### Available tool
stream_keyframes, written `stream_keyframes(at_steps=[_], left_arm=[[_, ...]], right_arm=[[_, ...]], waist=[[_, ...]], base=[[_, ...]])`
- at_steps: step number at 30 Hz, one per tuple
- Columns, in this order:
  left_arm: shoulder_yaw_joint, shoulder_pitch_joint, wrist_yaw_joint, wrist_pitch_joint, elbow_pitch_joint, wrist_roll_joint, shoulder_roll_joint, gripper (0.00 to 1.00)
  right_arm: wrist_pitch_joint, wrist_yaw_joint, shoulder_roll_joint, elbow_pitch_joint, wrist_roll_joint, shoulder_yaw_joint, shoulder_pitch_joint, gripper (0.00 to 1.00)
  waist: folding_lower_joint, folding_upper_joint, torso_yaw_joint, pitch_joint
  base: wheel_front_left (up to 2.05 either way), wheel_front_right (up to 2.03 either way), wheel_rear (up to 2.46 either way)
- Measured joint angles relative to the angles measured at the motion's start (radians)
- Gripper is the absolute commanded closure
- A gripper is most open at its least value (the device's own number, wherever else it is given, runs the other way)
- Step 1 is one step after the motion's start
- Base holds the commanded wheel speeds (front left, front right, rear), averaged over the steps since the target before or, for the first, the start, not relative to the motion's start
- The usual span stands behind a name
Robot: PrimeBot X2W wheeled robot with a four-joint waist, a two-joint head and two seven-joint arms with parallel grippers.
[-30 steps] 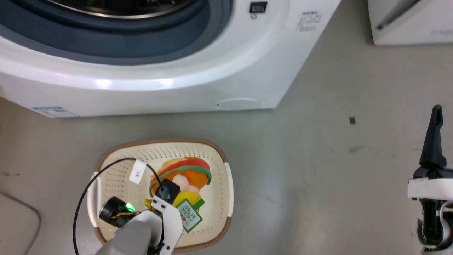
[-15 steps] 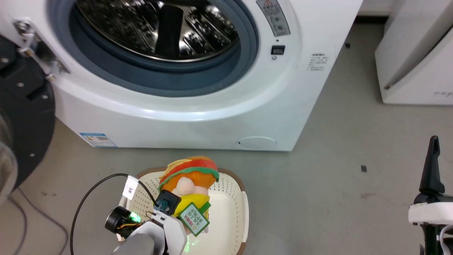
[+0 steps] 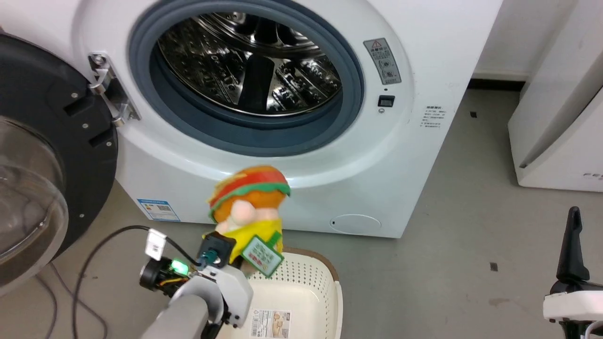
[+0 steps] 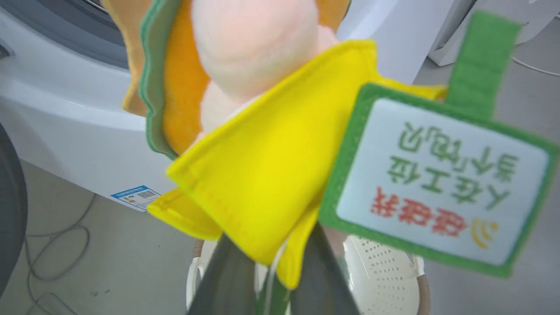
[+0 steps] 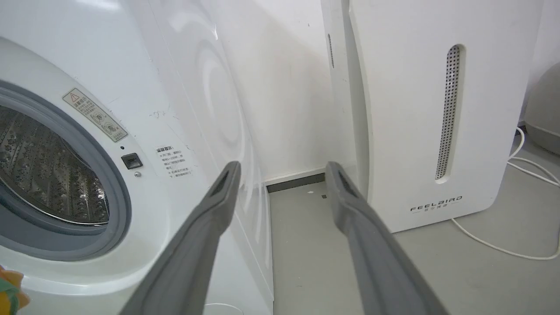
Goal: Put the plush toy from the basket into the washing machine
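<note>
Orange plush toy, clenched by its yellow cloth in the left claw, has risen clear of the basket beneath; pick judged done; washing machine stands open ahead, loading remains; right claw idle, fingers spread.

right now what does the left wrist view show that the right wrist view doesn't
Left wrist view: the left gripper shut on the plush toy at its yellow part, its green-white tag close up, and the basket below. Right wrist view: the right gripper open and holding nothing, the white FEELBIRD appliance and a white cord on the floor. Shared: the washing machine with its white front and grey door rim; a sliver of the toy also peeks into the right wrist view's lower left corner.
</note>
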Motion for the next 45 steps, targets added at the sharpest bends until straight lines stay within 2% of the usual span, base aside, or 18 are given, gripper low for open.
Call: stream_keyframes(at_steps=[10, 18, 26, 35, 45], left_arm=[[0.140, 0.039, 0.095, 0.000, -0.253, 0.086, 0.056, 1.00], [0.256, 0.030, 0.118, 0.000, -0.333, 0.143, 0.069, 1.00], [0.356, -0.082, 0.108, 0.000, -0.318, 0.176, 0.069, 1.00], [0.417, -0.206, 0.082, 0.000, -0.240, 0.218, 0.079, 1.00], [0.471, -0.375, 0.058, 0.000, -0.178, 0.254, 0.137, 1.00]], right_arm=[[0.000, 0.000, 0.000, -0.001, 0.003, 0.008, 0.002, 0.00], [0.000, 0.000, 0.000, -0.007, 0.005, 0.008, -0.021, 0.00], [0.000, 0.000, 0.000, -0.019, 0.011, 0.010, -0.103, 0.00], [0.000, 0.000, 0.000, -0.024, 0.022, 0.028, -0.167, 0.00], [0.000, 0.000, 0.000, -0.037, 0.049, 0.049, -0.232, 0.00]], waist=[[0.0001, 0.0000, -0.005, 0.002], [0.0002, 0.0000, -0.037, 0.063], [0.0002, 0.0000, -0.082, 0.178], [0.0003, 0.0000, -0.145, 0.301], [0.0003, 0.0000, -0.209, 0.419]], base=[[0.00, 0.00, 0.00], [0.00, 0.00, 0.00], [0.00, 0.00, 0.00], [0.00, 0.00, 0.00], [0.00, 0.00, 0.00]])
